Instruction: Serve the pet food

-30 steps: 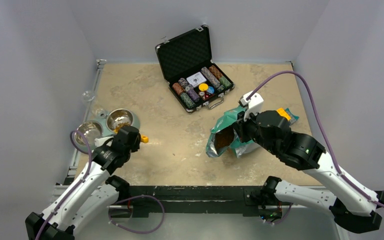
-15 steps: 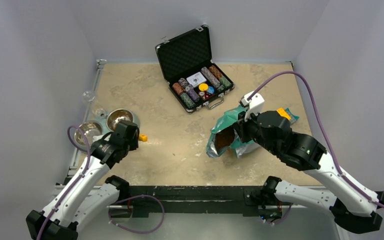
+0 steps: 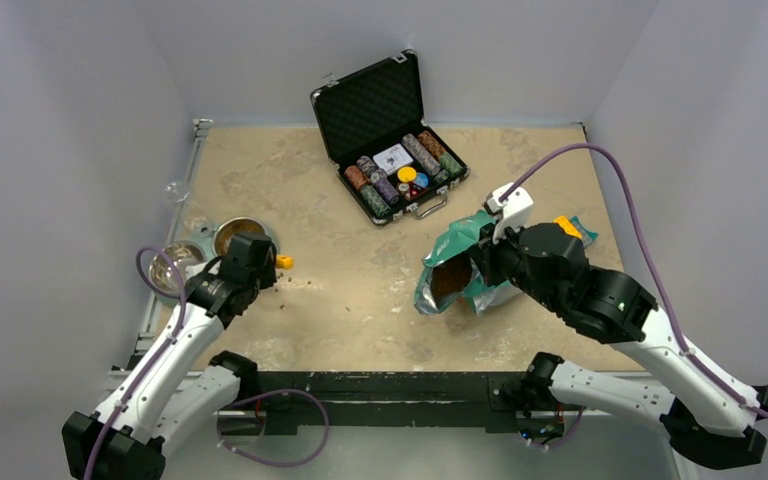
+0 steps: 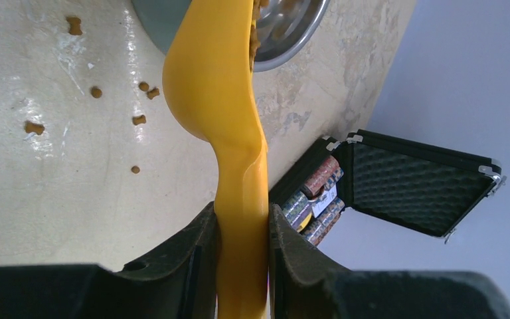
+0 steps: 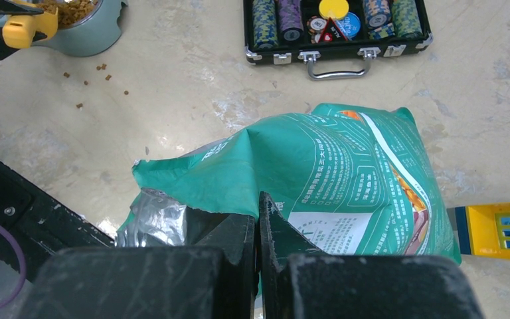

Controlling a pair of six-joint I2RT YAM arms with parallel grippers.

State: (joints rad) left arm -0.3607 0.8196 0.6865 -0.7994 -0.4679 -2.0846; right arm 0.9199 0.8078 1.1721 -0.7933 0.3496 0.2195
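My left gripper (image 4: 242, 216) is shut on the handle of a yellow scoop (image 4: 216, 80). The scoop's head is tipped over the rim of a steel bowl (image 4: 302, 36) that holds brown kibble (image 5: 66, 10). In the top view the left gripper (image 3: 250, 262) is just in front of that bowl (image 3: 222, 232). Loose kibble (image 4: 34, 126) lies on the table beside it. My right gripper (image 5: 257, 203) is shut on the torn rim of the teal-green pouch (image 5: 345, 166). The pouch stands open with kibble (image 3: 449, 281) showing inside.
A second steel bowl (image 3: 175, 262) sits left of the first. An open black case of poker chips (image 3: 390, 140) stands at the back centre. A yellow object (image 3: 566, 226) lies to the right of the pouch. A black rail (image 3: 380, 385) runs along the near edge.
My left gripper has stayed at the bowl and tipped the scoop. Some kibble has dropped onto the table beside the bowl. The right gripper and the pouch have hardly moved.
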